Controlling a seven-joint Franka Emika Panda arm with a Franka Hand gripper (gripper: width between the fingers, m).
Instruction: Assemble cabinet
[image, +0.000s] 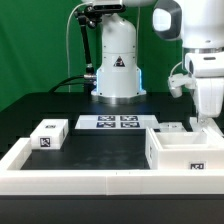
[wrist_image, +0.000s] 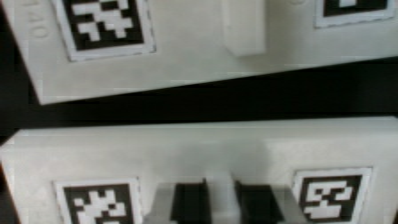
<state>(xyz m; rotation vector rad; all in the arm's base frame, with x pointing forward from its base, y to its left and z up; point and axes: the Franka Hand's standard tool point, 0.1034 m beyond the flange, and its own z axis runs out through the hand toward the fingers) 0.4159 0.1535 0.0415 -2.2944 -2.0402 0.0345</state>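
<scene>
The large white cabinet body (image: 186, 152) stands at the exterior view's right, with a tag on its front. My gripper (image: 205, 121) is down at its far right edge. In the wrist view the two dark fingers (wrist_image: 183, 201) stand close together with a thin white strip of a tagged white cabinet part (wrist_image: 178, 150) pinched between them, a tag on either side. Another tagged white piece (wrist_image: 160, 55) lies just beyond it. A small white tagged block (image: 48, 133) sits at the exterior view's left. A second small white piece (image: 170, 127) lies behind the body.
The marker board (image: 108, 122) lies in front of the robot's white base (image: 117, 65). A long white rail (image: 70, 181) runs along the table's front edge and bends up at the exterior view's left.
</scene>
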